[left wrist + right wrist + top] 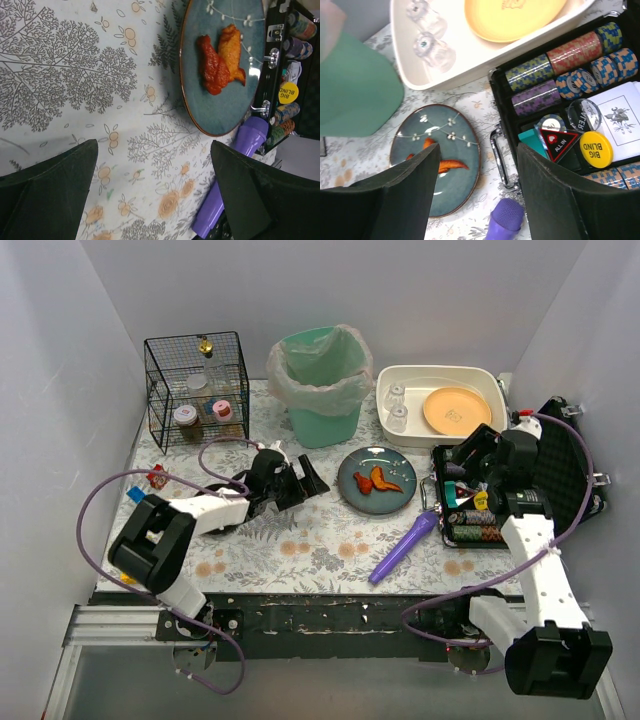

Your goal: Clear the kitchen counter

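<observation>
Your left gripper [154, 150] gapes empty toward the plate [215, 112], right gripper [479, 150] spread above the case [570, 470], seemingly ready to grab.

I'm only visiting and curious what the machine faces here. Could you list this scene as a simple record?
Surface: kitchen counter, cloth printed with ferns and flowers
Middle: blue plate with orange-red food pieces; purple tool close by
Back: wire basket with jars; green bin; white basin holding yellow plate and glasses
Right: open poker chip case
Left gripper: open, empty, over the cloth near the blue plate
Right gripper: open, empty, above the case's left edge
</observation>
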Motion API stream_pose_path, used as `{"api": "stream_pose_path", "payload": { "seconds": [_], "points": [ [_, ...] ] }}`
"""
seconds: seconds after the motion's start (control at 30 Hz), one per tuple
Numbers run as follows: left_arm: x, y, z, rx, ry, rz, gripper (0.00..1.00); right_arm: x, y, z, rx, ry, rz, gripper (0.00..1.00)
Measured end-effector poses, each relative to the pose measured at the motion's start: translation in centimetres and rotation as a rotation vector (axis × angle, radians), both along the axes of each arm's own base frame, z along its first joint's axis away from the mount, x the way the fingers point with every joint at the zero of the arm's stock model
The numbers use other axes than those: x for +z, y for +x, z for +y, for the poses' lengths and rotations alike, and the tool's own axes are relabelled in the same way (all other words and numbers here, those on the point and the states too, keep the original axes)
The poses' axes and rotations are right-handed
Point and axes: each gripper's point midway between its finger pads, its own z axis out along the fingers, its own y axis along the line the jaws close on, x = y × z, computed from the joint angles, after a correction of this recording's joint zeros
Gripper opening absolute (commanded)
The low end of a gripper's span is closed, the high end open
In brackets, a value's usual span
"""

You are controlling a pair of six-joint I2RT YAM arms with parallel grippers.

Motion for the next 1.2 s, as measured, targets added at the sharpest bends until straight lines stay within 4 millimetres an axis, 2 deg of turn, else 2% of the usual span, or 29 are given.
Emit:
{"api": "stream_pose_path", "payload": {
  "seconds": [0.1, 0.17, 0.2, 0.3, 0.5, 0.6, 0.8, 0.9, 1.07, 1.2],
  "points": [
    [-2.2, 0.5, -0.8, 0.025, -0.017, 0.049, 0.88, 1.4, -0.8, 0.6, 0.029, 0.017, -0.040, 0.69],
    [-3.3, 0.9, -1.5, 0.043, -0.037, 0.077, 0.87, 1.8, -1.2, 0.8, 0.040, 0.021, -0.050, 0.73],
    [-3.1, 1.3, -2.0, 0.044, -0.057, 0.073, 0.87, 1.8, -1.4, 0.9, 0.045, 0.018, -0.049, 0.74],
    [-3.0, 2.3, -3.2, 0.052, -0.087, 0.063, 0.87, 1.5, -2.0, 0.9, 0.056, 0.002, -0.029, 0.96],
    [-2.9, 3.0, -4.7, 0.052, -0.118, 0.053, 0.86, 0.6, -2.6, 0.2, 0.027, -0.020, 0.018, 0.96],
    [-3.0, 3.2, -5.1, 0.054, -0.125, 0.052, 0.84, 0.0, -2.7, 0.2, 0.022, -0.017, 0.041, 0.91],
    [-3.2, 3.8, -6.1, 0.090, -0.127, 0.053, 0.74, -1.1, -2.4, 0.7, 0.026, 0.023, 0.079, 0.75],
    [-3.4, 4.0, -6.7, 0.107, -0.130, 0.054, 0.70, -0.7, -2.5, 1.0, 0.035, 0.036, 0.055, 0.68],
    [-3.4, 4.7, -7.6, 0.137, -0.139, 0.049, 0.70, 0.1, -3.2, 1.1, 0.035, 0.045, 0.015, 0.56],
    [-3.5, 5.5, -8.1, 0.165, -0.137, 0.039, 0.64, -0.7, -3.3, 1.3, 0.030, 0.068, 0.052, 0.51]
  ]
}}
